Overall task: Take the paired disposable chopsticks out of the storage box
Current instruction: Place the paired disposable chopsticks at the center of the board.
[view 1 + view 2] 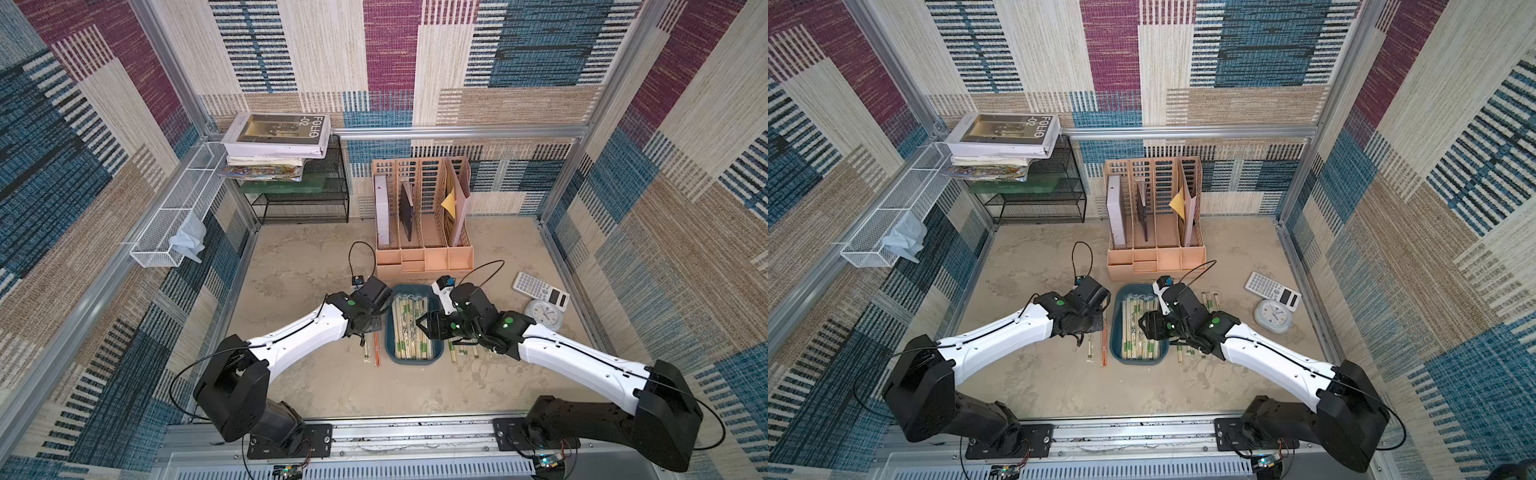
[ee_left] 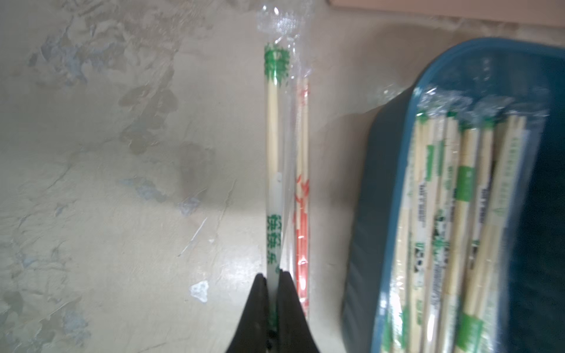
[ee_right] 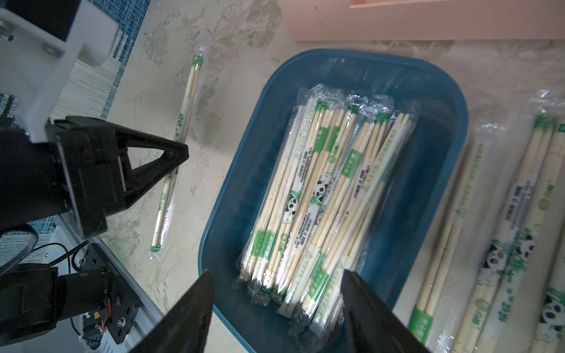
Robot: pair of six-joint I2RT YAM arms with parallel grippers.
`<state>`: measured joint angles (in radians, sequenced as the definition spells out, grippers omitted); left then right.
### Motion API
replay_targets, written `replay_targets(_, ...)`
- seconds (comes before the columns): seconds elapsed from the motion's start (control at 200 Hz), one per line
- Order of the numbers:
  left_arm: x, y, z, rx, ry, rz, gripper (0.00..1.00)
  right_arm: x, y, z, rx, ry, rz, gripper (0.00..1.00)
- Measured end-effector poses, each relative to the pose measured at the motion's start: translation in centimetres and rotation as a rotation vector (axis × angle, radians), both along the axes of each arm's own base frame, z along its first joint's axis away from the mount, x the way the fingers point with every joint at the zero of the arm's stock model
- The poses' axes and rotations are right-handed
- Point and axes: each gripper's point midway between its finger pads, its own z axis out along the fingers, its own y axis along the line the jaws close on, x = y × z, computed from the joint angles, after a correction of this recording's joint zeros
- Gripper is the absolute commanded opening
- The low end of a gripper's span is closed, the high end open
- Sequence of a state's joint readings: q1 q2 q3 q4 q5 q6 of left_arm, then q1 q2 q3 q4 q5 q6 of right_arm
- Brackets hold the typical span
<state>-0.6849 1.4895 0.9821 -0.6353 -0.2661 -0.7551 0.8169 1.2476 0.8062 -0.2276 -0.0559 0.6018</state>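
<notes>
Left fingers [image 2: 256, 308] pinch chopsticks [image 2: 273, 137], visible only wrist-side.

Storage box [image 1: 389, 332]: shallow dark teal tray, rounded corners, long axis 12–6 o'clock, flat on table. Inside: heap of paired disposable chopsticks [image 3: 321, 198], pale bamboo in clear wrappers, green bands, panda prints, lying lengthwise. Outside, 9 o'clock of box: green-print pair [image 2: 273, 152] pinched in left gripper [image 2: 273, 279]; orange-red pair [image 2: 302, 189] just beside, parallel. 3 o'clock of box: several more pairs [image 3: 519, 220] on table.
</notes>
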Motion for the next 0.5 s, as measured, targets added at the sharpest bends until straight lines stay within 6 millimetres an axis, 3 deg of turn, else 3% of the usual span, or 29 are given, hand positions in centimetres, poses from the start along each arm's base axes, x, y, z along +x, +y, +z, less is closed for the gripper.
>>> replay_targets(0.155,0.1,0.7,-1.8,0.011,0.020,0.020,0.11,-0.3,1.5,-0.5,-0.007,0.011,0.024,0.69)
replay_targets(0.501,1.9,-1.1,-4.0,-0.010,0.030,0.008,0.17,-0.5,2.0,-1.2,-0.031,0.015,0.018,0.69)
